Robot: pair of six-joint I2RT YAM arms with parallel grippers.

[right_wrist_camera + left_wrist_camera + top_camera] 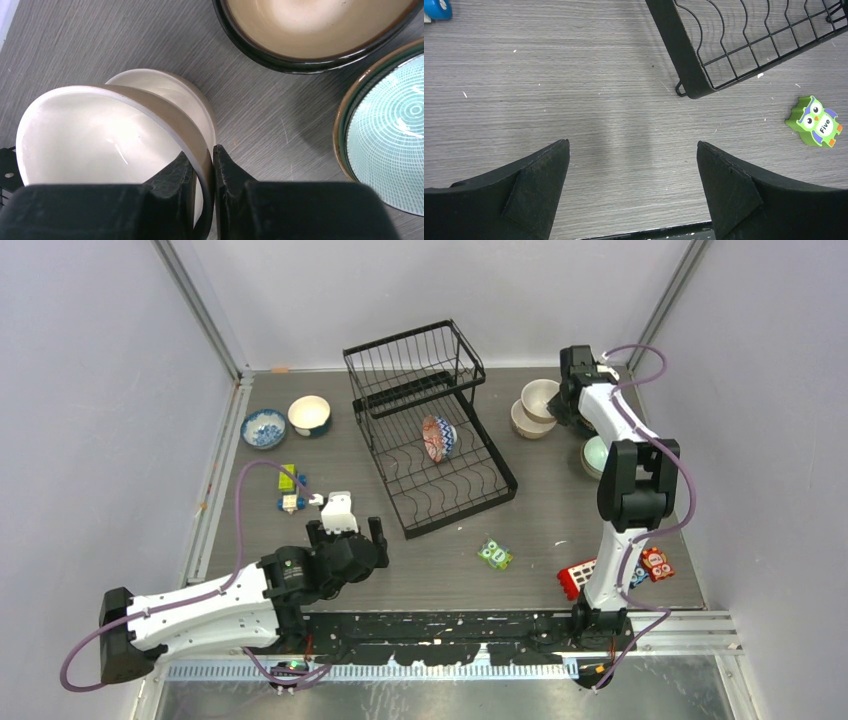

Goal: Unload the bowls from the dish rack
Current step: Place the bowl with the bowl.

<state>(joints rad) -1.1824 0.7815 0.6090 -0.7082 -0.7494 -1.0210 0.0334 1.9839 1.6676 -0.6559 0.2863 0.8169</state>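
Note:
The black wire dish rack stands mid-table, with a reddish patterned bowl on edge in its lower tray. My right gripper is shut on the rim of a cream bowl, tilted over a second cream bowl. This pair sits right of the rack. A dark brown bowl and a mint green bowl rest nearby. A blue-patterned bowl and a cream-lined bowl sit left of the rack. My left gripper hangs open over bare table near the rack's front corner.
A green owl block lies right of the rack's front corner. Small toy blocks lie near the left gripper. Red blocks sit by the right arm's base. The right arm partly covers the mint bowl.

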